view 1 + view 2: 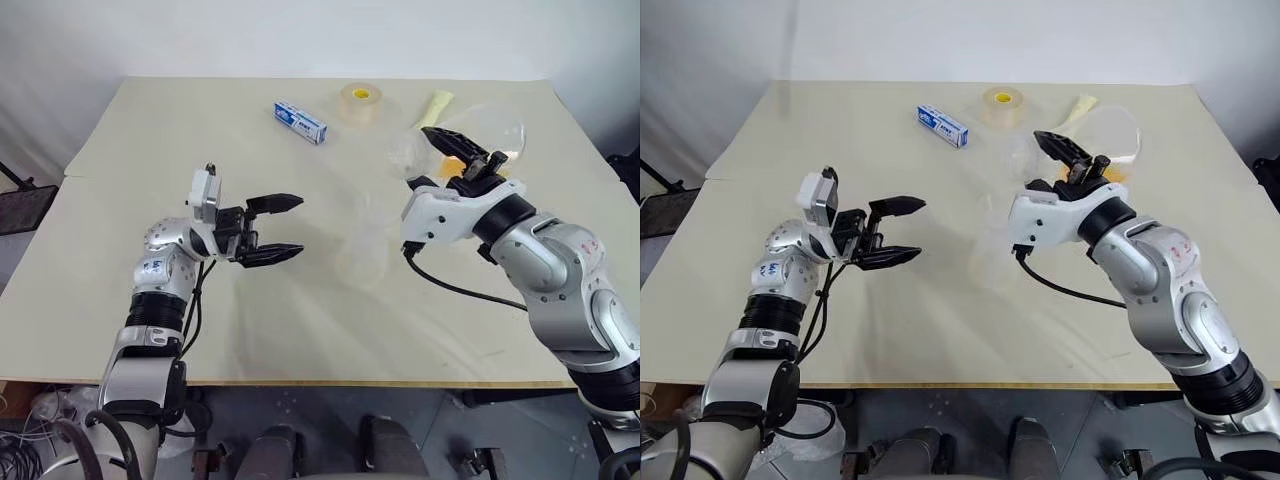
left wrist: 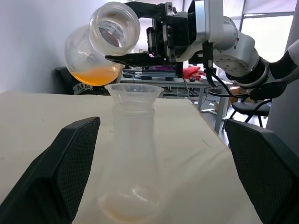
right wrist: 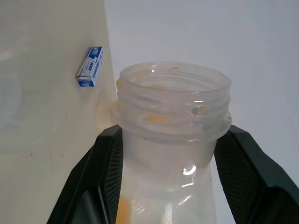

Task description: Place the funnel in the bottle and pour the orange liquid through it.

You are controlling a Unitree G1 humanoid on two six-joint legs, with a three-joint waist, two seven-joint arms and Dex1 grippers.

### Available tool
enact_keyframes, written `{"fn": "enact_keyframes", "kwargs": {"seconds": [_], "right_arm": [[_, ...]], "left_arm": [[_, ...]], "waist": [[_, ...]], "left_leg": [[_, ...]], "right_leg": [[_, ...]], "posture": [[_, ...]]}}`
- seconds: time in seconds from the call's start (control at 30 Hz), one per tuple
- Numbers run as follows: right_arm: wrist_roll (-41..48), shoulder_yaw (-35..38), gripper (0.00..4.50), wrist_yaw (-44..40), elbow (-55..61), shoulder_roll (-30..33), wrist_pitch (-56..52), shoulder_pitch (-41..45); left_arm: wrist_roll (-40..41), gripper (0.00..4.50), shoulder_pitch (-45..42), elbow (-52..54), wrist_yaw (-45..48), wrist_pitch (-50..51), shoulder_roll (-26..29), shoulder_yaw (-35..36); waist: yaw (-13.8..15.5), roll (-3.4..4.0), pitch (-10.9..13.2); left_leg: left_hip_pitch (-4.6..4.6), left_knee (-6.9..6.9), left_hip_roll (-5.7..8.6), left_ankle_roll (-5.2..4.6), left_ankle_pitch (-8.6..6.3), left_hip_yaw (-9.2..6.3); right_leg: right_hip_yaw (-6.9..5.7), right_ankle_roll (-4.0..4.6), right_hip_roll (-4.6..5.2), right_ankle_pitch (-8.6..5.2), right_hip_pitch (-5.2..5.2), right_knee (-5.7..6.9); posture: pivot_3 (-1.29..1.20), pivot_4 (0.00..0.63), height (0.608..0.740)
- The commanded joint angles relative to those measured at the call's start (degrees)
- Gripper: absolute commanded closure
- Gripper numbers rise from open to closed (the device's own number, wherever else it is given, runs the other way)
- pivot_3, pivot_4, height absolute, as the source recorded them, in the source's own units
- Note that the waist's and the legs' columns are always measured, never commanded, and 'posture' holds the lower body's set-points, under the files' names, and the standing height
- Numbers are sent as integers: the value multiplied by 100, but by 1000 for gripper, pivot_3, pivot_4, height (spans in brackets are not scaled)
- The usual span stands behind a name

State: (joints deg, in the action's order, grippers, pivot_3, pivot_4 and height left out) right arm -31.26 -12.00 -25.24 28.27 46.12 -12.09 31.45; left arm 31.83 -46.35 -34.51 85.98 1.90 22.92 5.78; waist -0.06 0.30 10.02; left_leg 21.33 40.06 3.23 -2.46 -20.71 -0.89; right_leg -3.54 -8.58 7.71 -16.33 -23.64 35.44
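I count two clear vessels. One colourless see-through plastic flask-like bottle (image 2: 133, 163) stands upright on the pale cream counter (image 1: 150, 130) at centre frame in the head views. One small colourless see-through funnel (image 2: 134, 91) sits in its neck. The second vessel is a round-bellied clear plastic jar with a wide threaded mouth (image 2: 103, 51), tipped on its side in the air. It is above and a little to the right of the bottle in the head view. One small pool of bright yellow-orange liquid (image 2: 96, 74) lies in its low belly; a few orange drops cling inside the mouth. A faint orange tint shows at the bottle's base.

My right gripper (image 1: 462, 152) has its jaws clamped on the jar's neck. My left gripper (image 1: 272, 229), left of the bottle, holds nothing, jaws spread wide and pointing toward it.

Along the top of the frame I count three loose items: one blue-and-white small box (image 1: 301, 121), one pale yellow tape roll (image 1: 360, 100), one pale yellow packet (image 1: 434, 105).
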Motion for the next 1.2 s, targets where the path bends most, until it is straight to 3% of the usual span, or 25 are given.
{"fn": "enact_keyframes", "kwargs": {"seconds": [0.03,0.57,1.2], "right_arm": [[-303,172,2077,-50,92,49,277,101],[-860,515,2077,-119,-203,402,1421,-15],[-1280,627,2077,-42,-457,332,2088,16]], "left_arm": [[214,0,64,199,301,-1,-69,147],[255,0,62,92,406,-35,-178,166],[-47,0,289,-226,651,-381,323,-54]], "waist": [[1,0,0],[-1,-1,0],[3,-1,1]], "left_leg": [[0,0,0,0,0,0],[0,0,-1,0,0,1],[0,-1,-2,0,0,0]], "right_leg": [[0,0,0,0,0,0],[-1,0,-1,0,0,-1],[-1,0,-1,0,1,-1]], "posture": [[0,150,740],[0,150,740],[0,150,740]]}}
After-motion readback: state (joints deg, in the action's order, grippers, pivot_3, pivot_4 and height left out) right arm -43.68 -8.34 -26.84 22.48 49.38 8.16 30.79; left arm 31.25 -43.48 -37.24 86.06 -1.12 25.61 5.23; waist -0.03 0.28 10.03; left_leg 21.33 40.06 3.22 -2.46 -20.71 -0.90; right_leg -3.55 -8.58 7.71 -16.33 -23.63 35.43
